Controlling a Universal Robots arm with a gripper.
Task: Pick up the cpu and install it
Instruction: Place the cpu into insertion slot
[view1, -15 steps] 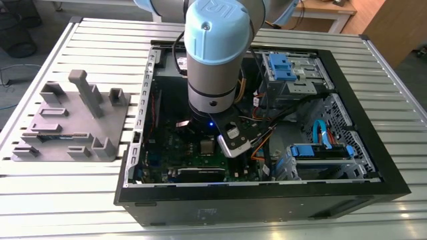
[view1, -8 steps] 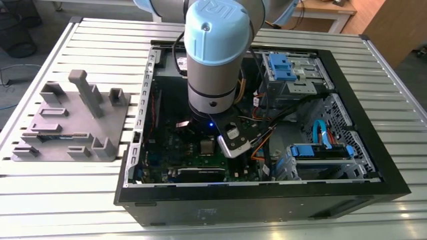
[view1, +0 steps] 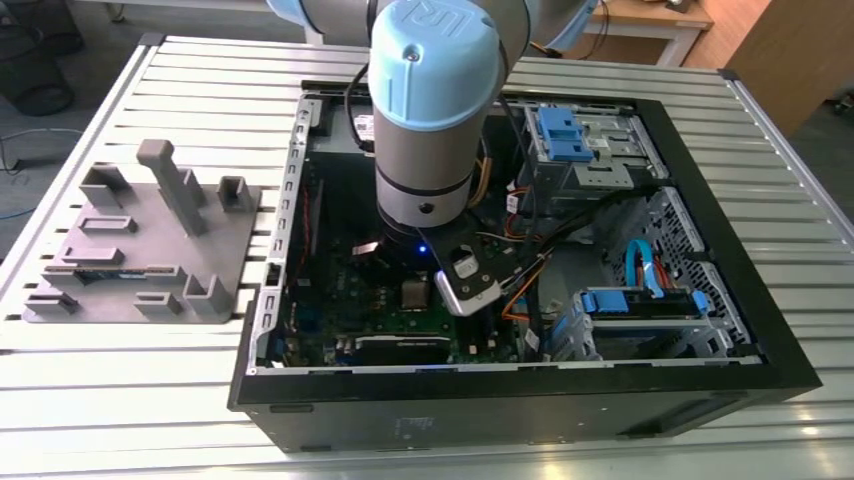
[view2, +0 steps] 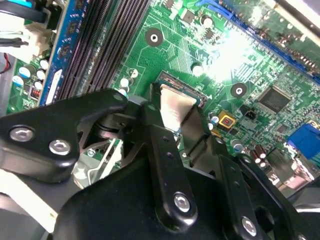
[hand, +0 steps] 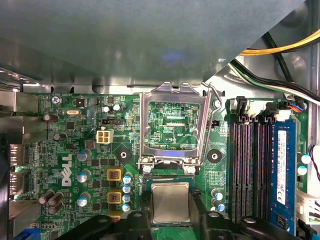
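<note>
The cpu (hand: 170, 205), a small silvery square, sits between my gripper's (hand: 170, 197) black fingers (view2: 156, 145), which are shut on its two sides. In both wrist views it is low over the socket (view2: 182, 86) on the green motherboard (hand: 100, 170); whether it touches the socket I cannot tell. The shiny socket frame (hand: 172, 125) lies flipped open just beyond it. In the second wrist view the cpu (view2: 174, 105) tilts slightly. In the exterior view the arm (view1: 427, 120) reaches down into the open computer case (view1: 747, 330).
Dark memory slots (hand: 250, 165) run beside the socket, with a blue module (hand: 282, 165) further out. Yellow and black cables (hand: 280, 50) hang near the case wall. Grey drive bays (view1: 581, 135) with blue latches stand at the case's right side. A grey plastic block (view1: 147, 240) stands on the slatted table at the exterior view's left.
</note>
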